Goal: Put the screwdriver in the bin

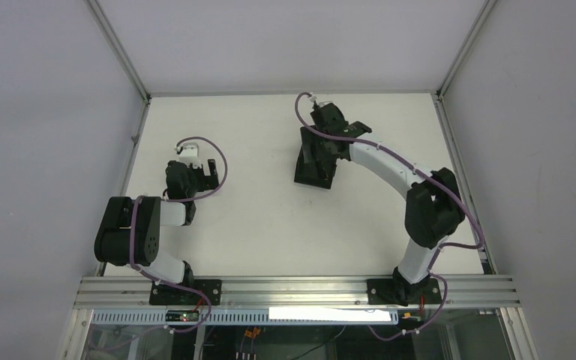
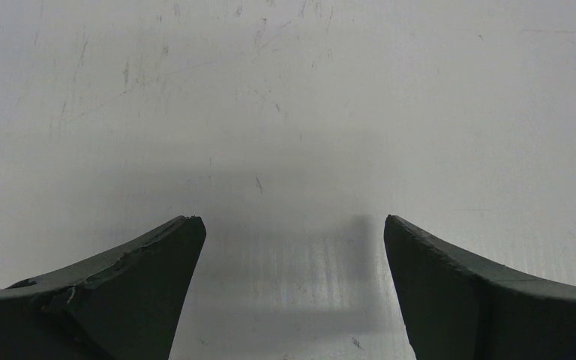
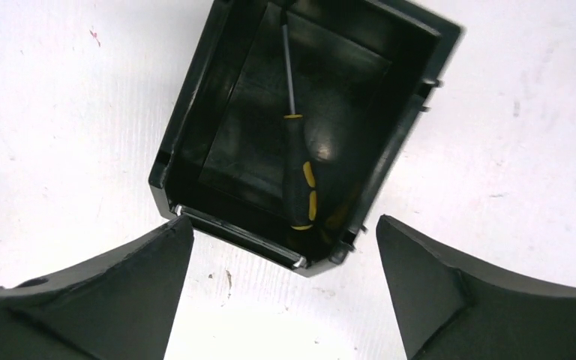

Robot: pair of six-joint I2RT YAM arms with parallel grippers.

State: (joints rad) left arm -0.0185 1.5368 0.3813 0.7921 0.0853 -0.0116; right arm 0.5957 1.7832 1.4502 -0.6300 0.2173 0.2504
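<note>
The black bin (image 3: 195, 127) sits on the white table, and in the top view the bin (image 1: 307, 174) lies near the middle back. The screwdriver (image 3: 298, 172), black handle with yellow marks and thin grey shaft, lies inside the bin on its floor. My right gripper (image 3: 285, 229) is open and empty, hovering just above the bin's near edge. In the top view the right gripper (image 1: 322, 146) is over the bin. My left gripper (image 2: 294, 221) is open and empty over bare table; in the top view the left gripper (image 1: 187, 154) is at the left, far from the bin.
Aluminium frame rails (image 1: 135, 127) bound the white table on the left, back and right. Grey walls surround the cell. The arm bases sit on a metal rail (image 1: 292, 289) at the near edge.
</note>
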